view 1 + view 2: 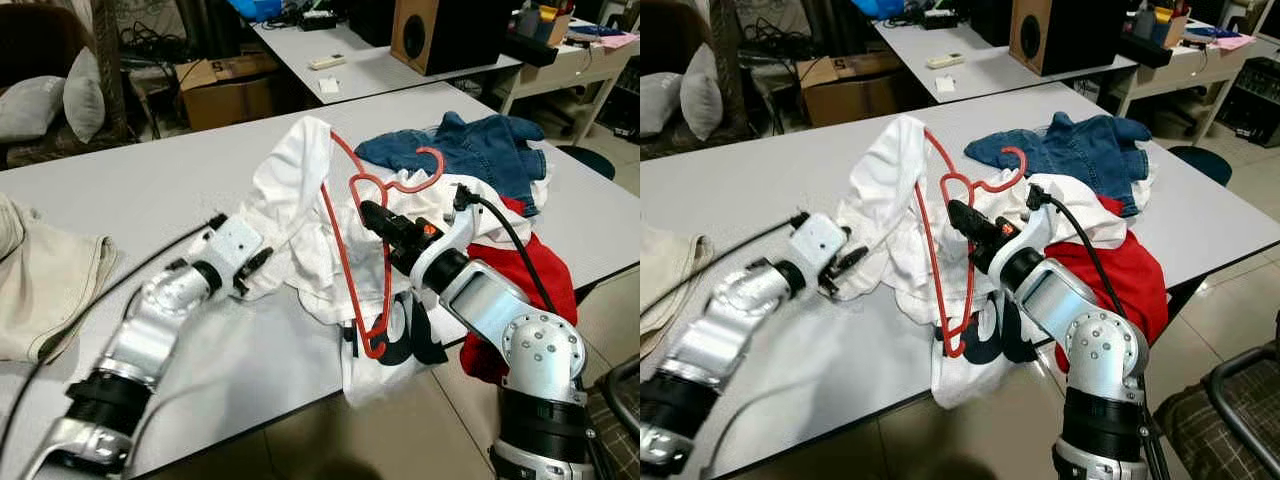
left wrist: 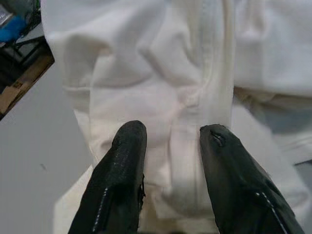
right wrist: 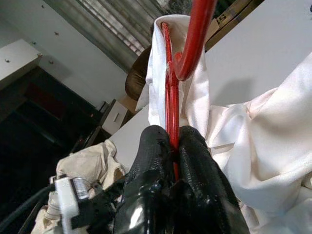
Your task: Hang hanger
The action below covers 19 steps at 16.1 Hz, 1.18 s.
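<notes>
Two grippers work the white shirt [image 1: 300, 190] on the table [image 1: 150, 190]: the right gripper [image 1: 368, 212] pinches the red hanger [image 1: 345, 220], one shoulder already inside; the left gripper [image 1: 262, 258], slightly parted, straddles a fold. Best keep the cloth taut while sliding the hanger across.

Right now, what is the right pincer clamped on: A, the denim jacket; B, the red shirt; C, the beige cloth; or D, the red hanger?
D: the right pincer is shut on the red hanger, whose thin wire runs between its black fingers, with the white shirt draped over it.
</notes>
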{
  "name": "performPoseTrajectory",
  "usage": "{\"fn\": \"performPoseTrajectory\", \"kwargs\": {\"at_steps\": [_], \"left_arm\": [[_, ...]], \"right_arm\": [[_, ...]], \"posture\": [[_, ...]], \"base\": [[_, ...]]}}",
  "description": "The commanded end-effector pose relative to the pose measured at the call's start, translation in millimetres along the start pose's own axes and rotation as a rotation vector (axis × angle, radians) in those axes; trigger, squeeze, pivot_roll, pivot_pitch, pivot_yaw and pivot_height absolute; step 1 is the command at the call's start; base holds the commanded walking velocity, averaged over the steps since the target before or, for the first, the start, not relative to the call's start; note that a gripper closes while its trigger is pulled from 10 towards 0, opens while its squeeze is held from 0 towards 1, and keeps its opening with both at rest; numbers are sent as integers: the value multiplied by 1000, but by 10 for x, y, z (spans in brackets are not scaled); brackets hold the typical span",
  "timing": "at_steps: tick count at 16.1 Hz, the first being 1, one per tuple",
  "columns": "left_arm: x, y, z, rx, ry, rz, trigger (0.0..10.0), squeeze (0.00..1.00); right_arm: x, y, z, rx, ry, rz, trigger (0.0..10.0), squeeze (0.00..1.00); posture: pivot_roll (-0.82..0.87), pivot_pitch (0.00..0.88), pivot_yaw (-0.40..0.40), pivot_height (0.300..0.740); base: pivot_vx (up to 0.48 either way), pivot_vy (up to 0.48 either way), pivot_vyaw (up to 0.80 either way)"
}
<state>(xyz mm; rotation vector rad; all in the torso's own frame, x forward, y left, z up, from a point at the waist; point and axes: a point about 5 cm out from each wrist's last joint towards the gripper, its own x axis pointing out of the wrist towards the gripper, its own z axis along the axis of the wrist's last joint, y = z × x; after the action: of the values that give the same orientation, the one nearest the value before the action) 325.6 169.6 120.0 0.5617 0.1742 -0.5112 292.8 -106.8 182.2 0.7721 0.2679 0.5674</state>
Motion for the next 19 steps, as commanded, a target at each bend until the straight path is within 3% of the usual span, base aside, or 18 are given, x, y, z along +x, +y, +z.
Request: {"fn": "performPoseTrajectory", "kwargs": {"at_steps": [1,3,4,6,7,8,10,16,19], "left_arm": [[57,43,-14,20,-2,26,10000,0],[84,25,-39,-1,-2,16,10000,0],[102,0,-31,-35,-26,-10,5294,0],[100,-27,-6,-63,-63,-46,3647,0],[92,-24,11,-91,-84,-46,8431,0],[90,-13,18,-103,-96,-39,10000,0],[92,31,59,-179,-139,-15,10000,0],[120,-74,39,-174,-139,-98,10000,0],[124,-114,81,-228,-173,-147,10000,0]], "right_arm": [[17,66,32,-22,-13,18,10000,0],[17,70,31,-25,-13,20,10000,0],[11,64,40,-26,-15,18,10000,0],[2,56,47,-29,-19,14,10000,0],[-2,55,49,-28,-20,13,10000,0],[-4,54,50,-29,-21,12,10000,0],[-3,53,50,-27,-21,13,10000,0],[8,66,59,-28,-18,27,10000,0],[1,68,62,-28,-18,30,10000,0]], "posture": [[-15,0,78,740],[-17,0,82,740],[-19,0,83,740],[-22,0,88,740],[-22,0,88,740],[-22,0,88,740],[-20,0,86,740],[-21,0,85,740],[-21,0,85,740]], "base": [[0,0,0],[0,0,0],[0,0,0],[0,0,0],[0,0,0],[0,0,0],[0,0,0],[0,0,0],[0,0,0]]}}
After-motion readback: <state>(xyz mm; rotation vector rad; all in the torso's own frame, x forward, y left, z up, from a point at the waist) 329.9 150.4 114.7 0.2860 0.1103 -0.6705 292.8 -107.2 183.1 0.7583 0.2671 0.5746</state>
